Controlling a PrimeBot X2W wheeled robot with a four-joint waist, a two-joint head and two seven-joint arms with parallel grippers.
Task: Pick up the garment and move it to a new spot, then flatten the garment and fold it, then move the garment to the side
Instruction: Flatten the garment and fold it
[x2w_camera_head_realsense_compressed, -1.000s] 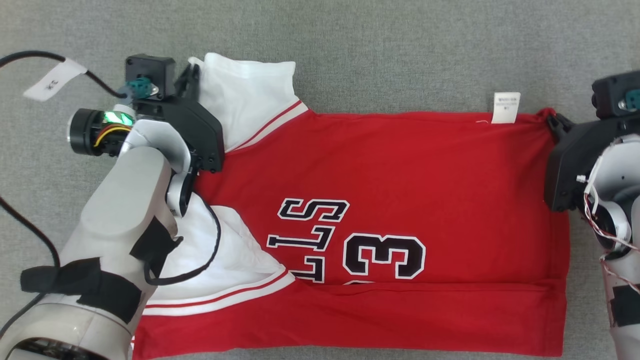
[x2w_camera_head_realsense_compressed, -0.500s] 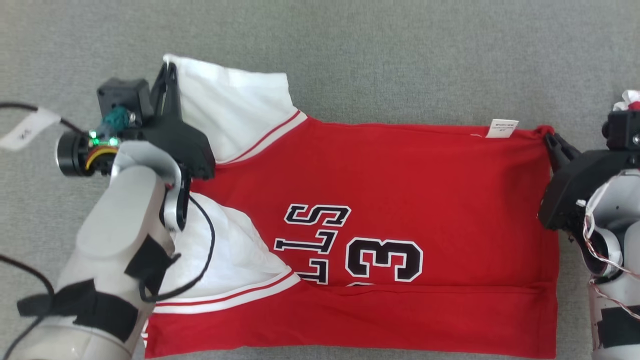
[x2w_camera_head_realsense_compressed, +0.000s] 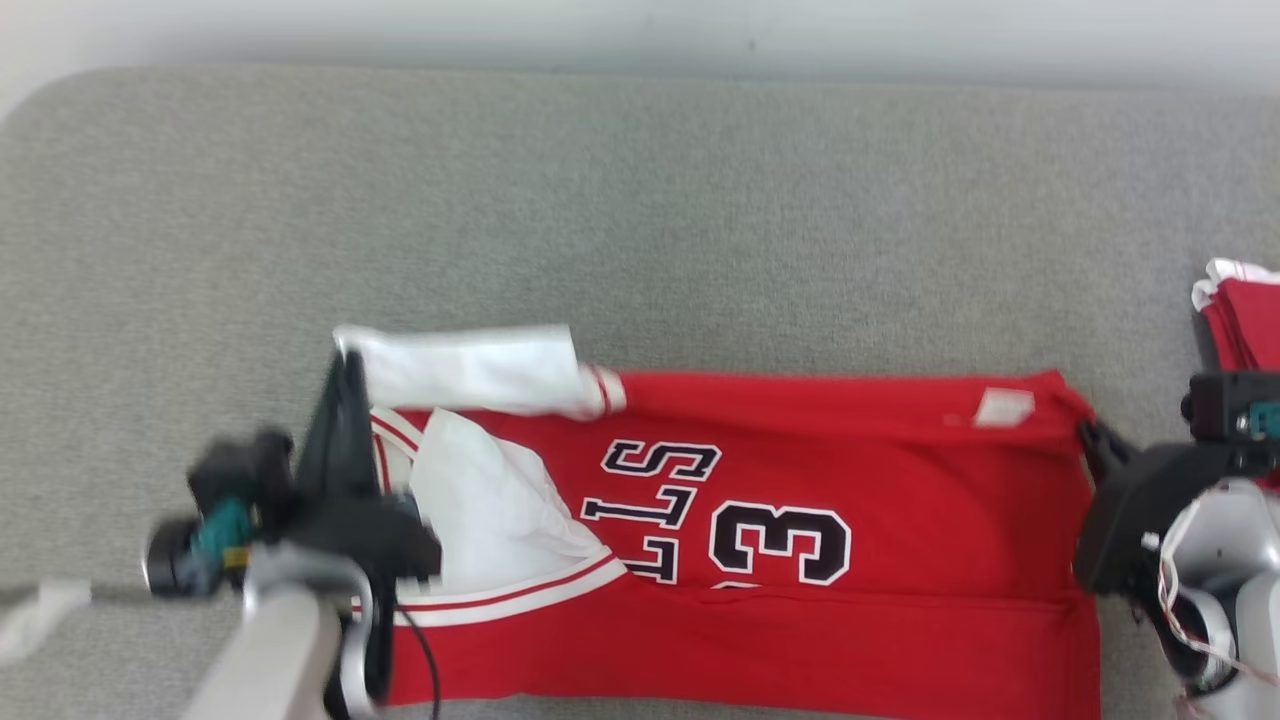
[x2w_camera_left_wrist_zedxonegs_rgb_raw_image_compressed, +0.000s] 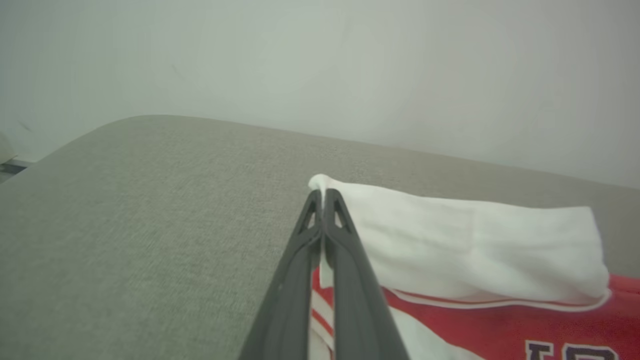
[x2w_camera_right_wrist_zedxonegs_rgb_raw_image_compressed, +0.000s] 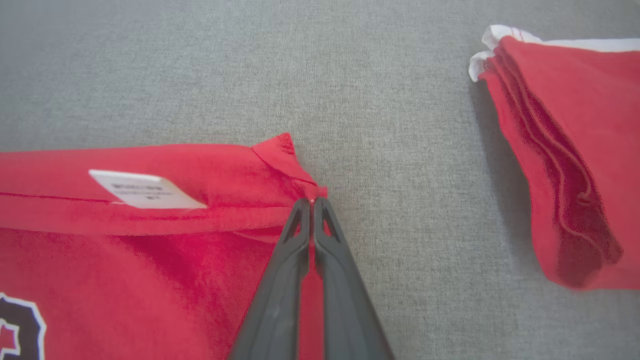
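Blur smeared the left of the head view, so the left arm's housing was hard to make out, and the bottom edge cut off the near hem of the red jersey with white sleeves and black lettering (x2w_camera_head_realsense_compressed: 880, 480). It lay spread lengthwise across the grey fabric-covered bench (x2w_camera_head_realsense_compressed: 640, 220). A fold along the near side swallowed part of the lettering; one whole "3" showed, along with "LLS" turned sideways. The print on the small white rectangular label (x2w_camera_right_wrist_zedxonegs_rgb_raw_image_compressed: 145, 190) near the far right corner was too small to read. At the far right, well apart from the jersey, sat a folded pile of red and white cloth (x2w_camera_right_wrist_zedxonegs_rgb_raw_image_compressed: 555, 150), cut off by the frame, and its layers were too bunched to count. A pale wall (x2w_camera_left_wrist_zedxonegs_rgb_raw_image_compressed: 350, 65) rose behind the bench. The left gripper (x2w_camera_left_wrist_zedxonegs_rgb_raw_image_compressed: 322, 192) had its two dark fingers pressed together, pinching the tip of the far white sleeve, drawn up at that corner. The right gripper (x2w_camera_right_wrist_zedxonegs_rgb_raw_image_compressed: 311, 202) was squeezed tight on the jersey's far right red corner. So: one spread jersey, one pile, one label, two grippers, both clamped on cloth.
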